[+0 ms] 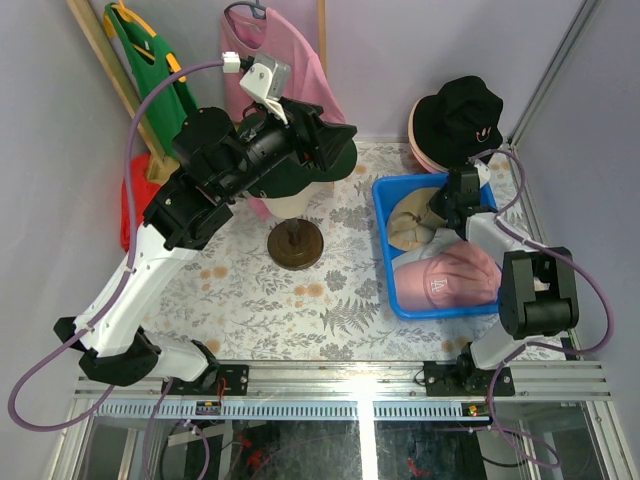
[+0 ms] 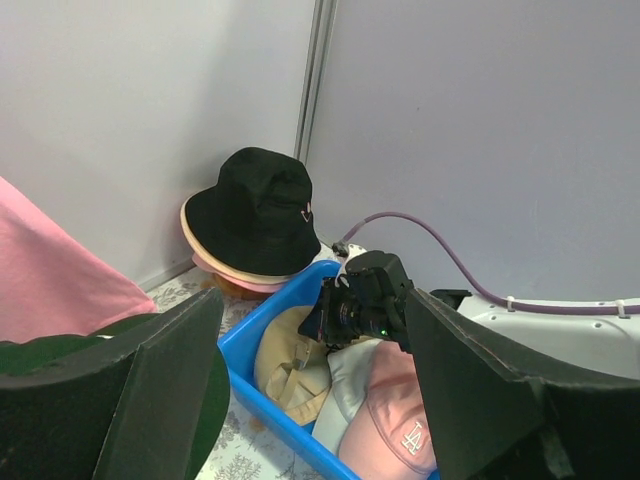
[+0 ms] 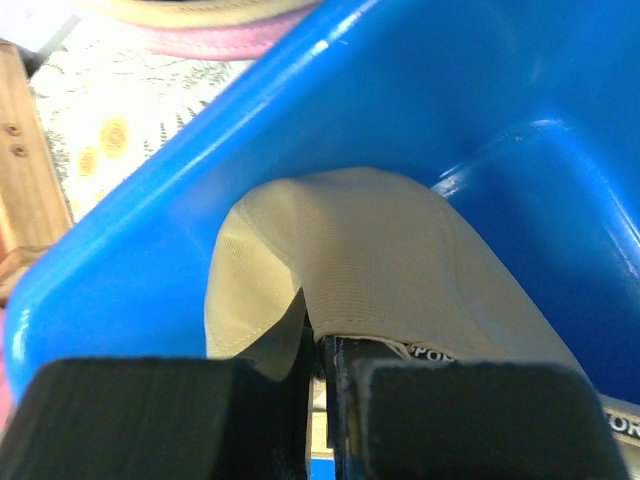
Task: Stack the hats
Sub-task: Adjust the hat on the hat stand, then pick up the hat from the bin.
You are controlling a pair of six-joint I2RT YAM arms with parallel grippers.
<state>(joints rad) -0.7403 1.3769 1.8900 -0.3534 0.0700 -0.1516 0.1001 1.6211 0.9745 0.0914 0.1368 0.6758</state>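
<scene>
So right tool (image 3: 325,368) is clamped on the tan fabric baseball cap (image 3: 380,250) in the blue plastic bin (image 3: 480,80) at 3 o'clock; left tool (image 2: 310,320) gapes empty. Next, probably: lift it clear.

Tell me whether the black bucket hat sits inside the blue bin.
No, the black bucket hat rests on other hats in the corner, outside the blue bin.

Far right, the bucket hat (image 1: 458,118) is black; the bright blue bin (image 1: 381,235) holds a tan cap (image 1: 408,225) and a pink cap (image 1: 450,280) lettered white. The tablecloth (image 1: 300,305) is pale with grey ferns and orange-brown blooms; on the far side hang a green T-shirt (image 1: 143,58) and a pink T-shirt (image 1: 295,70).
</scene>
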